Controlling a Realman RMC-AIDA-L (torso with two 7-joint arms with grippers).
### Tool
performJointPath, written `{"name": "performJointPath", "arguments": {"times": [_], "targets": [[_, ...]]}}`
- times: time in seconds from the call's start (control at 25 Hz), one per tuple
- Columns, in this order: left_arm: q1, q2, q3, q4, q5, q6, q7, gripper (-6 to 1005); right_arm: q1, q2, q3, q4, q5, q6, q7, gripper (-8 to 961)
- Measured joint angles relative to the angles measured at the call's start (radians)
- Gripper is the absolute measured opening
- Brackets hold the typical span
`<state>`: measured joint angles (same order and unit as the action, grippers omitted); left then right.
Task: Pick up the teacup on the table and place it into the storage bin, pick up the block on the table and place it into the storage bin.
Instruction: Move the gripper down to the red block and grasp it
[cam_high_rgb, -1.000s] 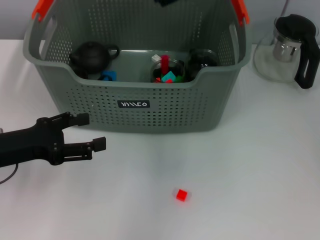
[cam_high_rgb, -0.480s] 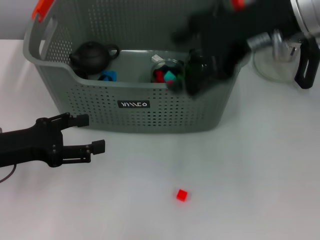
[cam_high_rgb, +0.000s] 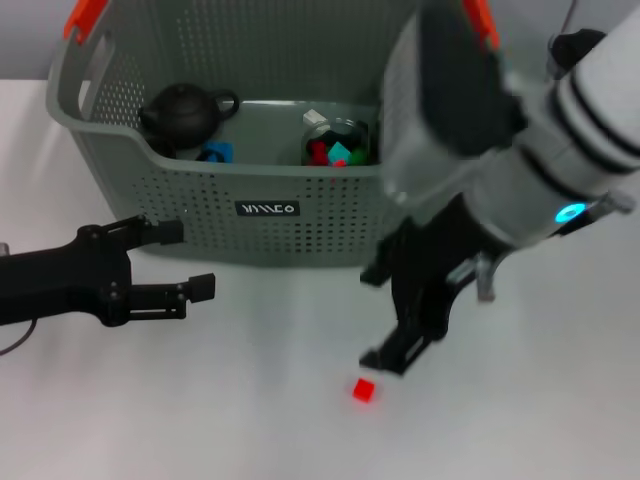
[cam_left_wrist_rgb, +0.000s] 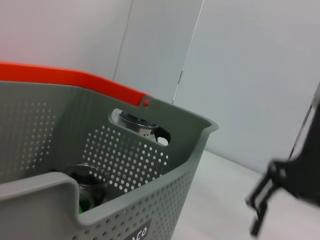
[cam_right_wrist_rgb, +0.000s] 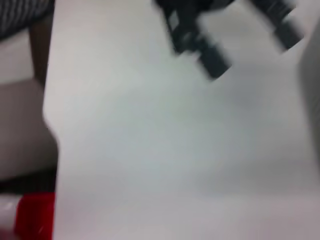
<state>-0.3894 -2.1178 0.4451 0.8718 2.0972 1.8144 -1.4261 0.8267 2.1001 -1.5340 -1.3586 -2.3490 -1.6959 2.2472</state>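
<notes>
from the head view i see the block (cam_high_rgb: 363, 390) as a small bright red cube, lying alone on the white table (cam_high_rgb: 560, 400), well in front of the bin (cam_high_rgb: 270, 215) and outside it. in the right wrist view the red patch at the edge of the picture, blurred, is something off the table, not the block. the bin is a large grey-green perforated basket with orange-red handles (cam_high_rgb: 84, 18) and a small black label (cam_high_rgb: 267, 209) with white lettering on its front wall; inside it i make out a dark teapot (cam_high_rgb: 185, 110), something blue beside it, and a glass jar (cam_high_rgb: 336, 143) holding red and green pieces. my right gripper (cam_high_rgb: 392, 315) hangs low over the table just behind the block, not touching it, its jaws spread apart and empty. my left gripper (cam_high_rgb: 185, 260) sits off to the left, near the bin's front wall, jaws released and holding nothing. in the left wrist view the bin's rim (cam_left_wrist_rgb: 150, 107) fills most of the picture, with the right gripper (cam_left_wrist_rgb: 265, 200) dark beyond its corner.
</notes>
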Motion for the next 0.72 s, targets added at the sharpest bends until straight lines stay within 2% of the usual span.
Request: {"name": "performJointPath", "arguments": {"times": [0.16,0.44,0.72], "targets": [[-0.001,0.001,0.000,-0.001,0.000,0.000,0.008,963,0.048,0.004,-0.114,0.108,0.001,0.045,0.004,941],[0.002,0.000,-0.001,-0.005,0.000,-0.001,0.012,962,0.115,0.011,-0.222,0.314,0.020,0.189,0.036,942],[0.002,-0.003,0.000,-0.005,0.000,0.000,0.012,961,0.126,0.011,-0.256,0.334,0.060,0.229,0.225,941]]}}
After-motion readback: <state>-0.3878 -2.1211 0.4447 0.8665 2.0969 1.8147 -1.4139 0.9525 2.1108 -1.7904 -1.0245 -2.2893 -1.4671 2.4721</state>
